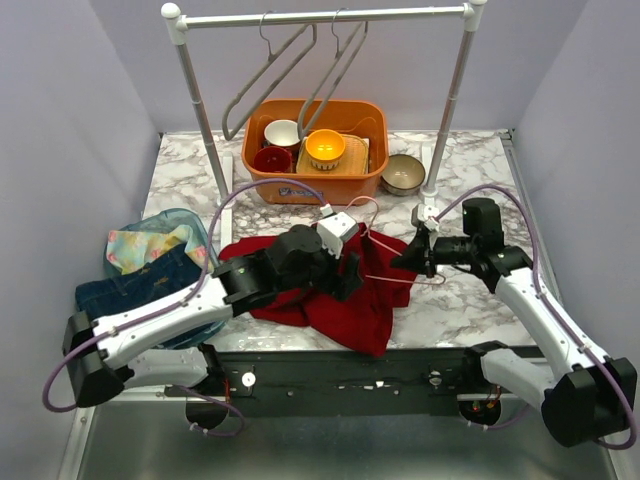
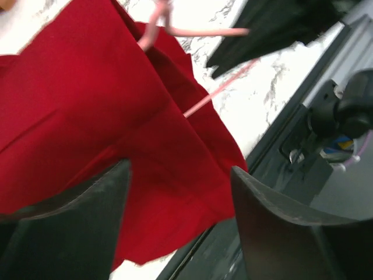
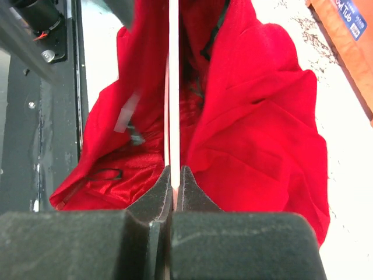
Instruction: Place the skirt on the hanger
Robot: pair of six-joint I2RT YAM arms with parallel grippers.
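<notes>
Part of pink hanger [image 3: 173, 70] under red skirt [image 3: 262, 128]

The desk [image 1: 440, 315] is topped with a white marble pattern veined in grey and is closed in on three sides by plain pale lilac walls [image 1: 60, 120]. A clothes rail [image 1: 330, 17] on white posts is set across its far end. A black bar [image 1: 350, 375] is fixed along the near edge, with grey sheet metal [image 1: 330, 450] below.
</notes>
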